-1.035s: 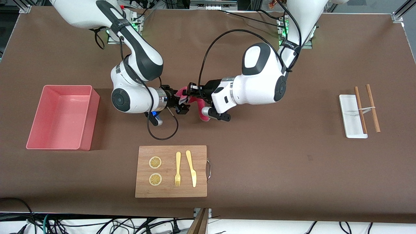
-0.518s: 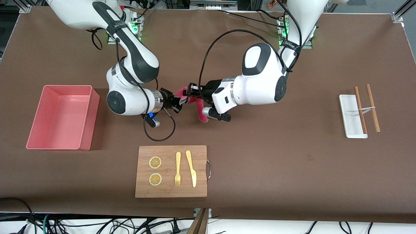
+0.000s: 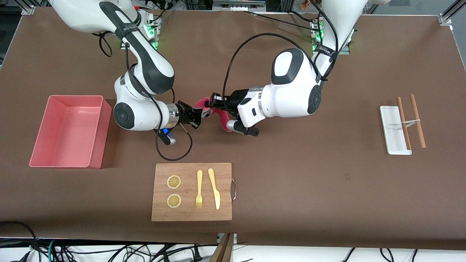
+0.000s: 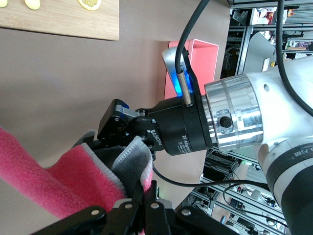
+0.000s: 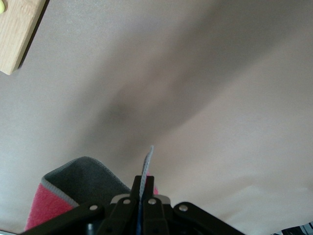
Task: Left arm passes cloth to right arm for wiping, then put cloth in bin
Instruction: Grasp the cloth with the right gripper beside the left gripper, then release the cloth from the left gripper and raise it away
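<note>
Left tool [image 3: 214, 103] clamped on cloth [image 3: 221, 117], held over bench [image 3: 291, 174]. Right tool [image 3: 198, 117] pinched tight on same cloth's edge, facing left tool.

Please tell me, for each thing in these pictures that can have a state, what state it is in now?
cloth: held up between both claws, over the table
left claw: shut on cloth
right claw: shut on cloth
bin: upright, nothing in it

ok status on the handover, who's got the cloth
Both grippers shut on the cloth: left gripper, right gripper, in the air over bare table. Bin empty, toward the right arm's end. Nothing in the way.
</note>
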Tool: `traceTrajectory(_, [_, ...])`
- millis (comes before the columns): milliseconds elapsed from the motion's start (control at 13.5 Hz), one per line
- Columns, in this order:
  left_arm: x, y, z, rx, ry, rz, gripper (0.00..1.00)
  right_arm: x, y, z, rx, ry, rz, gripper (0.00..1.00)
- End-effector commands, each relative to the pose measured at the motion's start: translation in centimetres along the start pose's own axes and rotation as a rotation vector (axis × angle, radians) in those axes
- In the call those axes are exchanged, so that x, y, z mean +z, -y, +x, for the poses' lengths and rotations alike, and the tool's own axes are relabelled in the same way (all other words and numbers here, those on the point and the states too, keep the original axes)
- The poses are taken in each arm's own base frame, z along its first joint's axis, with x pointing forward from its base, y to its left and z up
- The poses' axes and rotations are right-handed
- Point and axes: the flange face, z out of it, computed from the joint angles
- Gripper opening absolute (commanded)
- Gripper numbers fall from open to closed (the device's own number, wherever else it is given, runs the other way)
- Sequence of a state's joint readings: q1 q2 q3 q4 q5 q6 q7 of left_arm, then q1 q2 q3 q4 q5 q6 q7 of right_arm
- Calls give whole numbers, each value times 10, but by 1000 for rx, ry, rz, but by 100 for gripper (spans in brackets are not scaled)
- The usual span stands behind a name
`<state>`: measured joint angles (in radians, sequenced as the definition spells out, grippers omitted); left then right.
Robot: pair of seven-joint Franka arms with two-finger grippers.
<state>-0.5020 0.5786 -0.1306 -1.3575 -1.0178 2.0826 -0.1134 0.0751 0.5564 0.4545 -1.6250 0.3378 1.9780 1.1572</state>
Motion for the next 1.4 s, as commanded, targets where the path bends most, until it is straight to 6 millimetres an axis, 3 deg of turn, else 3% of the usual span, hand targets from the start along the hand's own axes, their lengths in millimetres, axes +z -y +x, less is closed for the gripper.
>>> traceTrajectory(0, [-2, -3, 4, 18, -6, -16, 91, -13, -3, -6, -14, -2, -2, 0])
traceTrajectory(74, [-3, -4, 3, 21, -5, -14, 100, -13, -4, -6, -18, 0, -14, 0])
traceTrajectory(370, [-22, -9, 3, 35, -25, 1, 100, -16, -8, -7, -14, 12, -38, 0])
traceTrajectory(665, [-62, -15, -5, 202, -70, 294, 100, -8, -19, -12, -119, 59, -130, 0])
traceTrajectory(813, [-96, 1, -2, 206, -39, 399, 100, 2, -23, -15, -144, 74, -156, 0])
traceTrajectory(961, [-126, 11, -12, 235, 5, 585, 100, 21, -27, -15, -163, 92, -190, 0])
traceTrajectory(1109, [-163, 19, -14, 243, -8, 718, 100, 36, -34, -5, -214, 69, -218, 0])
traceTrajectory(1257, [-208, 31, -16, 212, -17, 796, 100, 44, -43, 21, -266, 32, -244, 0])
traceTrajectory(1331, [-232, 33, -20, 204, -33, 852, 100, 46, -51, 47, -279, 13, -247, 0])
